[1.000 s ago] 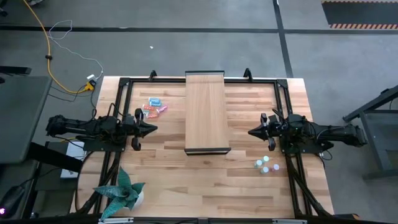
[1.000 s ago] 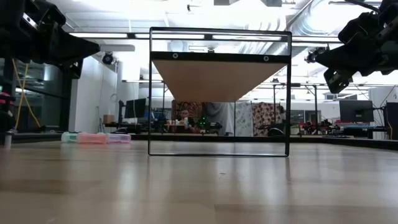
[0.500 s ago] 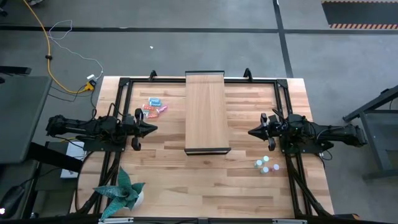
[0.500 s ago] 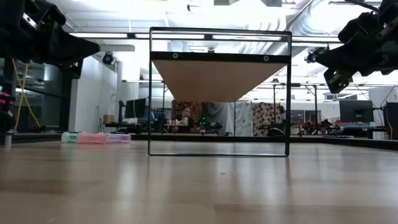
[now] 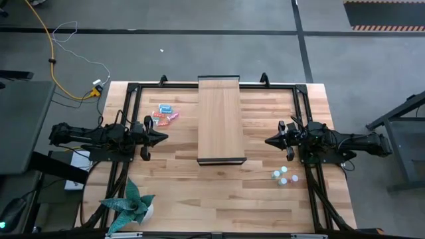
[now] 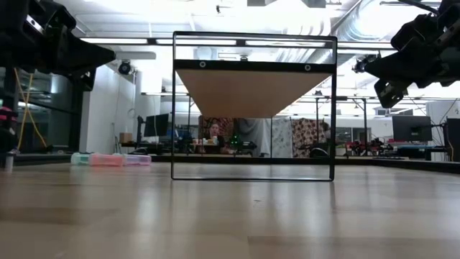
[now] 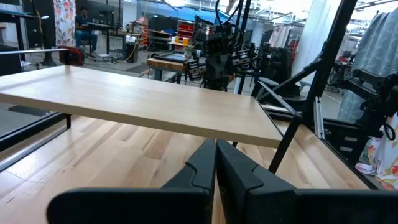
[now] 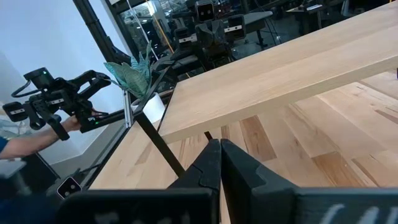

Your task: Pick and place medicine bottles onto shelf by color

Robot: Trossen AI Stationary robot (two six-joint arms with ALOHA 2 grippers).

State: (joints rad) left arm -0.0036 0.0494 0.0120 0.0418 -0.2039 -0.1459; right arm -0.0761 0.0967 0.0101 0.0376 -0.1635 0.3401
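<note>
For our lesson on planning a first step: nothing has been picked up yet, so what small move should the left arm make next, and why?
Probably it should open its fingers and swing toward the cluster of pink and blue bottles lying just beyond the left gripper. That gripper is shut and empty, above bare table beside the shelf, which holds nothing. The right gripper waits, also shut, on the shelf's other side.

Pale smooth wood shelf, striped butcher-block table, translucent plastic bottles, matt black frame

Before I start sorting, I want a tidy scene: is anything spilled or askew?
Nothing stands out. The shelf sits square and bare; pink and blue bottles lie left of it, and four more bottles stand grouped to its right.
</note>
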